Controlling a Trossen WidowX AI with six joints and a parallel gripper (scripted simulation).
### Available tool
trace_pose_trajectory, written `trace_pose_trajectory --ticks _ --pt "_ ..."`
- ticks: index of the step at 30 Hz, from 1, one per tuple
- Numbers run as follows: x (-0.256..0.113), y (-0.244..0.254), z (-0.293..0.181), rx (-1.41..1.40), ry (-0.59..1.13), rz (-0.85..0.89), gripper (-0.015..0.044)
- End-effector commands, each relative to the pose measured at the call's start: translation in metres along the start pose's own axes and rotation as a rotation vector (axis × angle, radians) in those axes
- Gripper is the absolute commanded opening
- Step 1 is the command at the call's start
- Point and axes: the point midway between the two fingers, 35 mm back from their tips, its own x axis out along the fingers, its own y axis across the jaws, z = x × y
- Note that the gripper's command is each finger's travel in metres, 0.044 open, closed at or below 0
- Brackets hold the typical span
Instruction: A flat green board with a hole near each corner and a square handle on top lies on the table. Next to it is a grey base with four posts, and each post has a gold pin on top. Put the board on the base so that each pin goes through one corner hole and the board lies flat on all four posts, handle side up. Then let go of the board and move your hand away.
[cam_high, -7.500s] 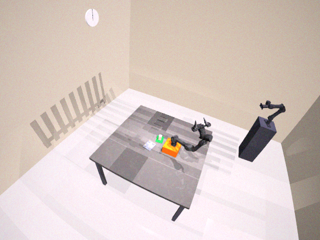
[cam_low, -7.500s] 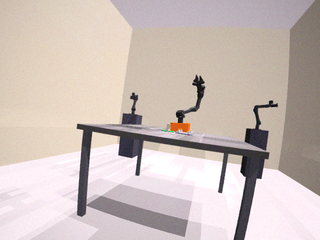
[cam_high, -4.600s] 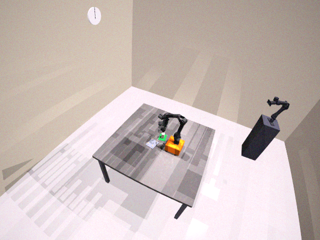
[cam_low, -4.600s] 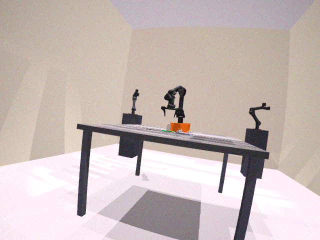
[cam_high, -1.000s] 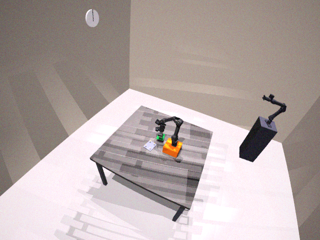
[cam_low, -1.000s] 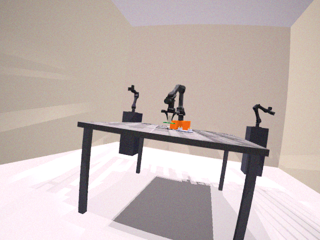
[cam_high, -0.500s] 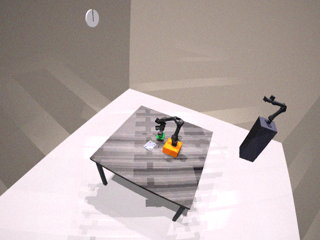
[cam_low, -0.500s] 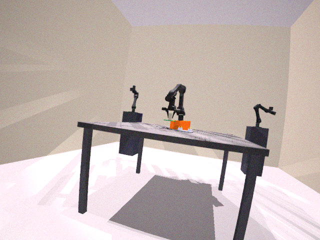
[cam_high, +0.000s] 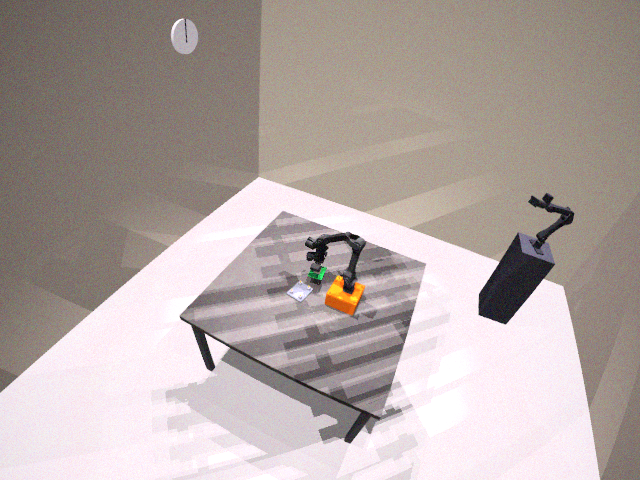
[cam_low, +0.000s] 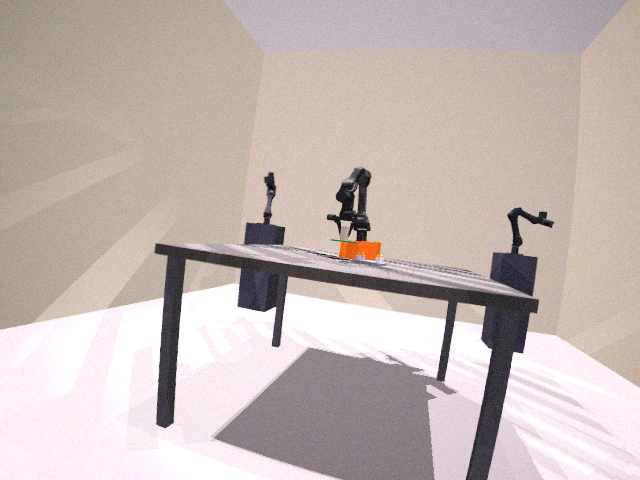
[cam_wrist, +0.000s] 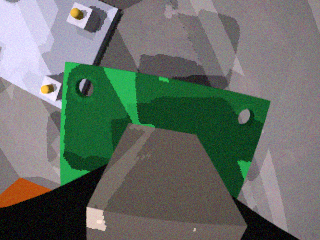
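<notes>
Carrying the green board (cam_high: 321, 273) (cam_low: 338, 240) (cam_wrist: 165, 112) in the air beside the grey base (cam_high: 295, 292) (cam_low: 381, 263) (cam_wrist: 30, 35), the gripper (cam_high: 316, 264) (cam_low: 344, 231) has its claw pinched on the board's square handle (cam_high: 316, 268) (cam_low: 344, 230) (cam_wrist: 162, 175). The pick-up looks done, handle side up, which I judge to be roughly the first third of the job. Left to do are bringing the board over the base, turning it to match, lowering it until each gold pin (cam_wrist: 76, 13) passes through a corner hole (cam_wrist: 85, 87), then letting go and backing away from the base. In the exterior view the board hangs above table height, to one side of the base and near the orange block (cam_high: 341, 299) (cam_low: 360, 250). Hard to make out is much else around the base: the wrist view cuts off its far part and shows only two pins, while the handle and dark fingers hide the board's near corners. In the other views the holes are too small to check against the base's posts.
</notes>
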Motion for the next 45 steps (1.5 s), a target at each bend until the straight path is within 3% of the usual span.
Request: trace_pose_trajectory --ticks 1,45 --pt "-0.001 0.007 0.008 0.024 0.001 -0.004 0.0000" --pt "-0.001 0.100 0.058 0.219 -0.001 0.004 0.0000"
